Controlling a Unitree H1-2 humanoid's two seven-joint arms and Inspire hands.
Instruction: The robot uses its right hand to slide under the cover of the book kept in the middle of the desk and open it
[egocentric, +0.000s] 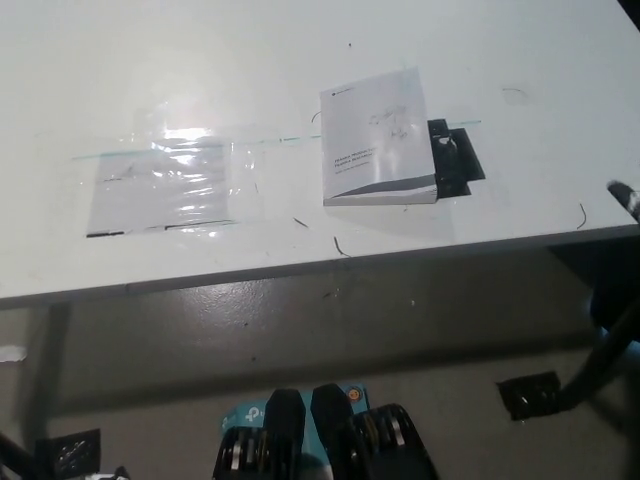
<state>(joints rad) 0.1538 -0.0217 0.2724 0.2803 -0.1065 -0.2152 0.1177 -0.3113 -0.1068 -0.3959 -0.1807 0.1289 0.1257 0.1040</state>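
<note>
The book (378, 140) lies shut on the white desk (300, 60), right of the middle, its pale cover with a grey band facing up. Of my black right hand (624, 199) only a small tip shows at the picture's right edge, beside the desk's front edge and well clear of the book. Whether it is open or shut is hidden. My white left hand just shows at the picture's bottom edge, at the left.
A black flat piece (456, 160) sticks out from under the book's right side. A clear plastic sheet (165, 185) is taped to the desk at the left. The desk's front edge (300, 265) runs across the middle, with grey floor below.
</note>
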